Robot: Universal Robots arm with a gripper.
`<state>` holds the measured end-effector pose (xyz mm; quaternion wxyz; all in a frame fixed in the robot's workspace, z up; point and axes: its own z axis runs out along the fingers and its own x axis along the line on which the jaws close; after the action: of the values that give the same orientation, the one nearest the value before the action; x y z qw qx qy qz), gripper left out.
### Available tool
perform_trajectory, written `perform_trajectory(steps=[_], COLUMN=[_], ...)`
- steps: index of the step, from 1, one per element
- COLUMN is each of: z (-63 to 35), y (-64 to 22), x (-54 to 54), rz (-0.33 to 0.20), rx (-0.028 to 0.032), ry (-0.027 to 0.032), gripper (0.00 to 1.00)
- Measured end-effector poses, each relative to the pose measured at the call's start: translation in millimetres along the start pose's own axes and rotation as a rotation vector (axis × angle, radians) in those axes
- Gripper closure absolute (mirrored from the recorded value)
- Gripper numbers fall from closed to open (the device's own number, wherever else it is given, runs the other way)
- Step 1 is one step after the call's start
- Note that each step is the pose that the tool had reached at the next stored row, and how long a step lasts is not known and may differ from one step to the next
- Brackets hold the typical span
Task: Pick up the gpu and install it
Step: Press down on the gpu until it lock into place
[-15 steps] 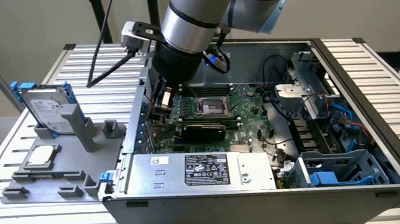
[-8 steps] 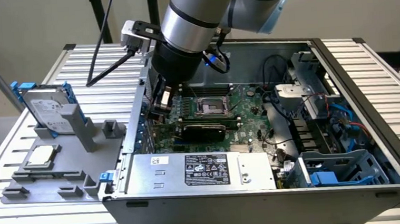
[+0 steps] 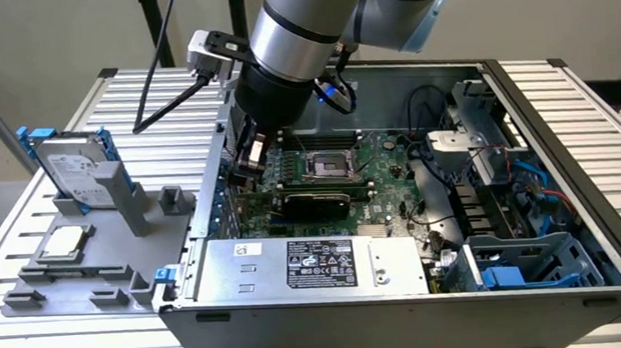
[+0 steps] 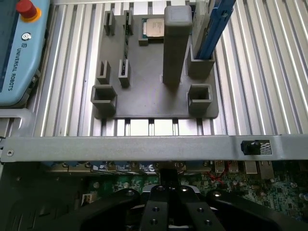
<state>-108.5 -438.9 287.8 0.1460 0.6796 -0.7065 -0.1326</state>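
I am reaching my gripper [image 3: 252, 149] into the computer case [image 3: 407, 298]; my jaws are shut. The gpu [image 3: 310, 200], probably light, stiff, fragile, is standing upright in a slot on the motherboard [image 3: 381, 169]; gripping its edges seems wisest.

The silver-grey Universal Robots arm [image 3: 294, 23], with its light blue joint cap, slants down from the top of the exterior view, and its black wrist section reaches low over the exterior view's left part of the open machine. The black gripper [image 3: 252, 149] hangs at its tip, pointing downward. In the wrist view the gripper body [image 4: 168, 204] shows as dark, glossy, bolted parts spreading to both sides; its jaws are shut
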Motion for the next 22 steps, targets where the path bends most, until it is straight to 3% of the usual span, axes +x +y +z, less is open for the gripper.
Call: perform_trajectory(steps=[7, 12, 13, 14, 15, 22], z=[1.0, -9.8, -10.5, -10.7, -11.0, -12.0], y=[-0.3, -0.2, -0.8, -1.2, -1.7, -4.0], x=[-0.1, 0.1, 0.1, 0.0, 0.0, 0.0], rz=[0.0, 0.001, 0.001, 0.001, 0.001, 0.002], rx=[0.0001, 0.0001, 0.0027, 0.0109, 0.0256, 0.1529], ry=[-0.0009, -0.0005, -0.0007, -0.0009, -0.0016, -0.0071], gripper=[0.89, 0.89, 0.89, 0.89, 0.89, 0.89])
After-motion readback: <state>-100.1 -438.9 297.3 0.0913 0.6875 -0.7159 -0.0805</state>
